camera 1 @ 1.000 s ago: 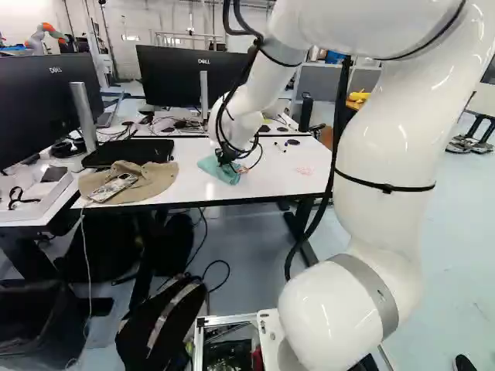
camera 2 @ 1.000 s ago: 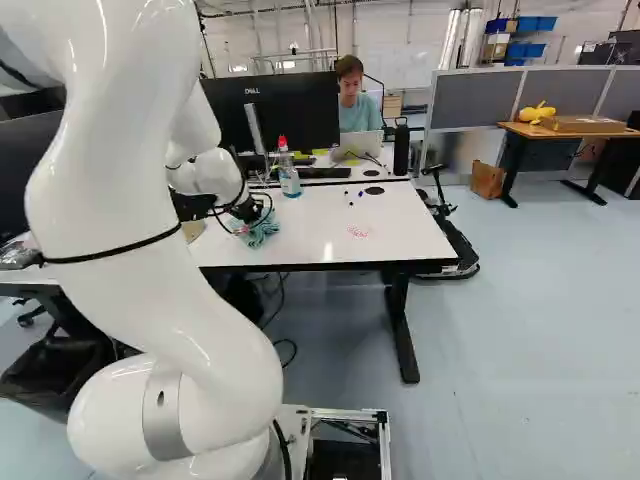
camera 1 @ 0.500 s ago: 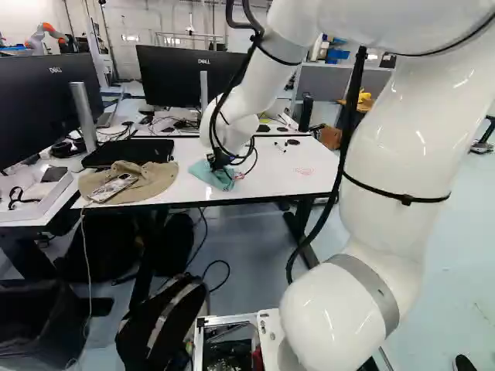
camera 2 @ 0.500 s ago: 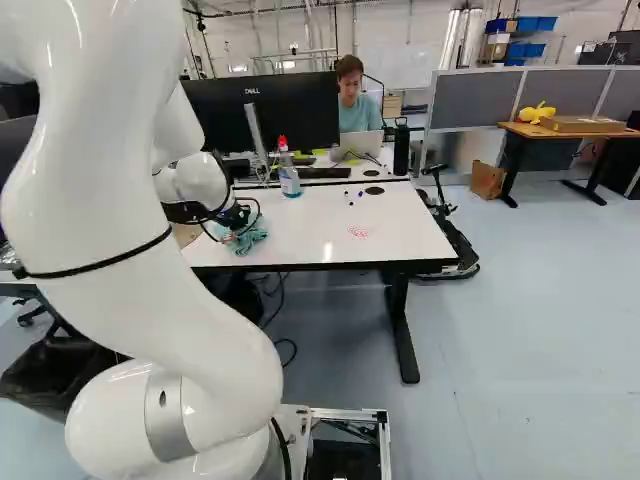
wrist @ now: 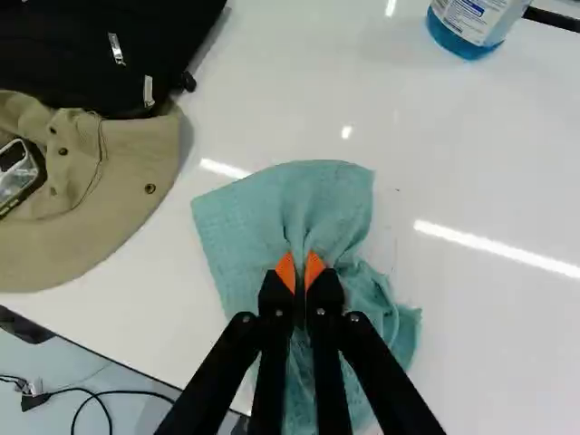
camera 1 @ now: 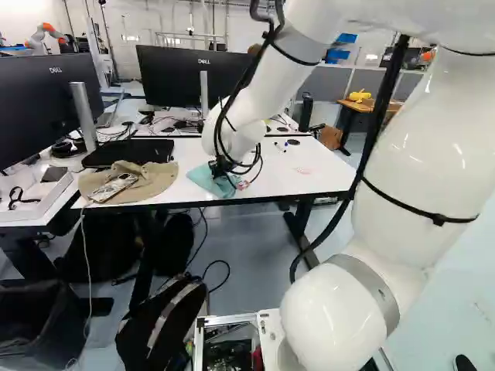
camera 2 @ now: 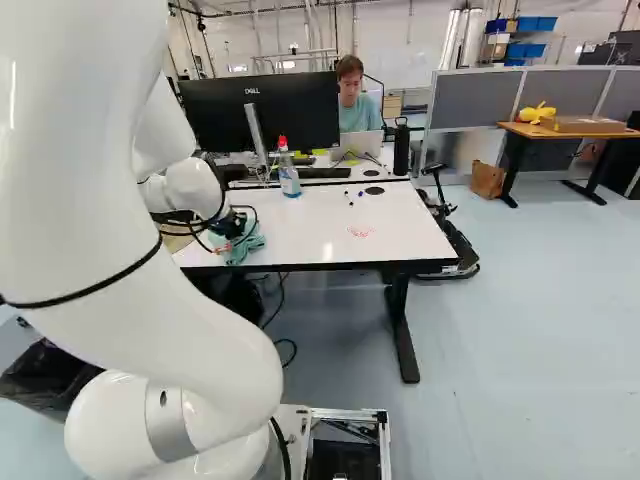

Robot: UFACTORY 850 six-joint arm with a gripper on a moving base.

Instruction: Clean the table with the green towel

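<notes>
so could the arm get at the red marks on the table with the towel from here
Probably yes: the gripper is shut on the green towel, and nothing seems to stand on the tabletop between it and the red marks, though I can't be certain of its reach.

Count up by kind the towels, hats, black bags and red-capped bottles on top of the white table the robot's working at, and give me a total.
Towel: 1, the green towel
Hat: 1, the tan hat
Black bag: 1, the zipped bag
Red-capped bottle: 1, the bottle
Total: 4
</notes>
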